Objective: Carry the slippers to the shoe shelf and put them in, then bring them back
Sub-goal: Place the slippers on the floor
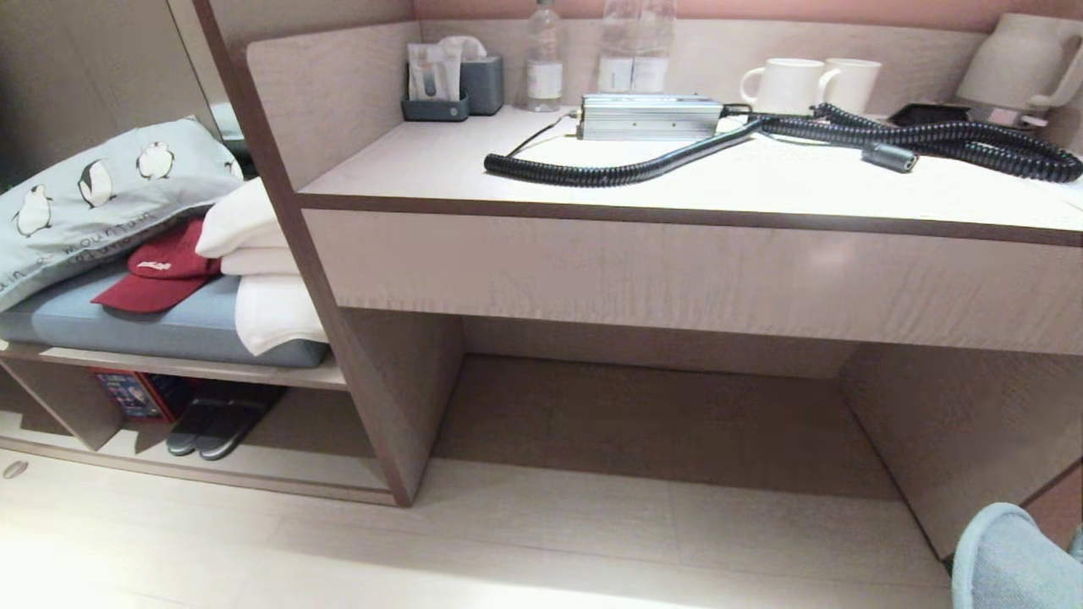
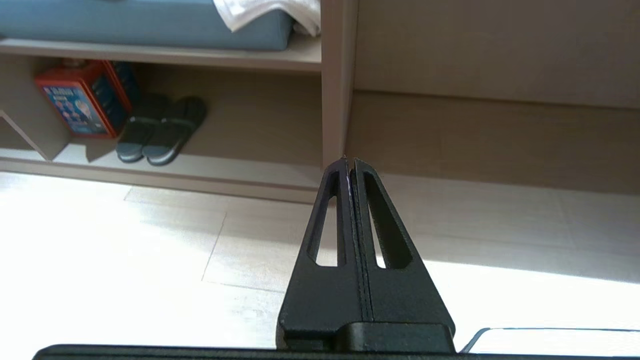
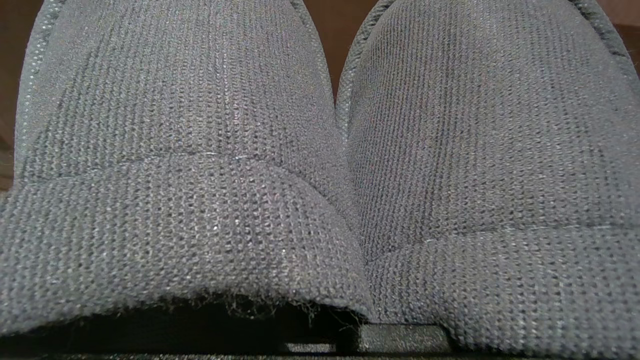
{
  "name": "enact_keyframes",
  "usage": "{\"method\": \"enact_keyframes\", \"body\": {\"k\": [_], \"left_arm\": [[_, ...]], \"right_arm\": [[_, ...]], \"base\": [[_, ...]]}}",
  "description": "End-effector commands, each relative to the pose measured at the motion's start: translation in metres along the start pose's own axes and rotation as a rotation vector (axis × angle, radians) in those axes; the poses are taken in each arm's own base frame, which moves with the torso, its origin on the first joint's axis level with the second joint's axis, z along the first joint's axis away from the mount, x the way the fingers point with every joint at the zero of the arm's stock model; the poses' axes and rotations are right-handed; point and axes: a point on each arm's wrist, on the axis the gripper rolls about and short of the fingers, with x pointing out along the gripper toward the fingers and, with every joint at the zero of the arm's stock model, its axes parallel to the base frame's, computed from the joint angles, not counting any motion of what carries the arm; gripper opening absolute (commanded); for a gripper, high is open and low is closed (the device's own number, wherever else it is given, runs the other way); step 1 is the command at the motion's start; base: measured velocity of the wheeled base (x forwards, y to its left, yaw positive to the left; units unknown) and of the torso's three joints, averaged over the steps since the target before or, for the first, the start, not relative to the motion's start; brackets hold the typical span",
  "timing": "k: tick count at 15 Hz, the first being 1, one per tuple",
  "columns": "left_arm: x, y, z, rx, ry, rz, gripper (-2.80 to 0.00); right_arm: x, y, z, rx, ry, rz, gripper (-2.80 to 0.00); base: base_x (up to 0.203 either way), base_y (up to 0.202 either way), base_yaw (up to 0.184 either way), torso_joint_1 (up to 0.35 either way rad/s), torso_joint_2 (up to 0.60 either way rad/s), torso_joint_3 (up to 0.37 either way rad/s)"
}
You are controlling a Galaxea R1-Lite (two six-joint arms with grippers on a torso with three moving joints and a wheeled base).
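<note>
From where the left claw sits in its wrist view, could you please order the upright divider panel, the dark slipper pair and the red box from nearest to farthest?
From the left claw:
1. Divider panel, just beyond the tips.
2. Dark slipper pair, in the low cubby.
3. Red box, beside that pair on its far side.

Looked like a hotel room: built-in counter held mugs, kettle, bottled water; folded towels upper left.

My slippers are knitted blue-grey; the cap is red, the pillow penguin-printed.
</note>
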Motion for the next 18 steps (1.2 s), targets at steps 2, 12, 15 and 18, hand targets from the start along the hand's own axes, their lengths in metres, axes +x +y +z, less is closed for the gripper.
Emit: {"method": "enact_keyframes", "body": {"k": [2,12,15,18], "left_arm": [[0.0003,0.0,-0.0004,0.001,0.004,0.001,-2.8],[0.0002,0.0,-0.0004,-0.002,0.002,0.001,-2.8],[0.0002,0.0,-0.0004,-0.002,0.002,0.001,-2.8],[0.0002,0.0,-0.0004,-0.002,0.002,0.001,-2.8]], "right_arm": [[-0.0001,0.0,0.0,-0.001,-0.002,0.001,-2.8],[-0.0001,0.0,0.0,-0.001,-0.002,0.001,-2.8],[-0.0001,0.0,0.0,-0.001,-0.002,0.001,-2.8],[-0.0001,0.0,0.0,-0.001,-0.002,0.0,-2.8]], "base": [[0.0,0.0,0.0,0.001,0.0,-0.198],[0.0,0.0,0.0,0.004,0.0,-0.201],[0.0,0.0,0.0,0.007,0.0,-0.199],[0.0,0.0,0.0,0.003,0.0,-0.198]]}}
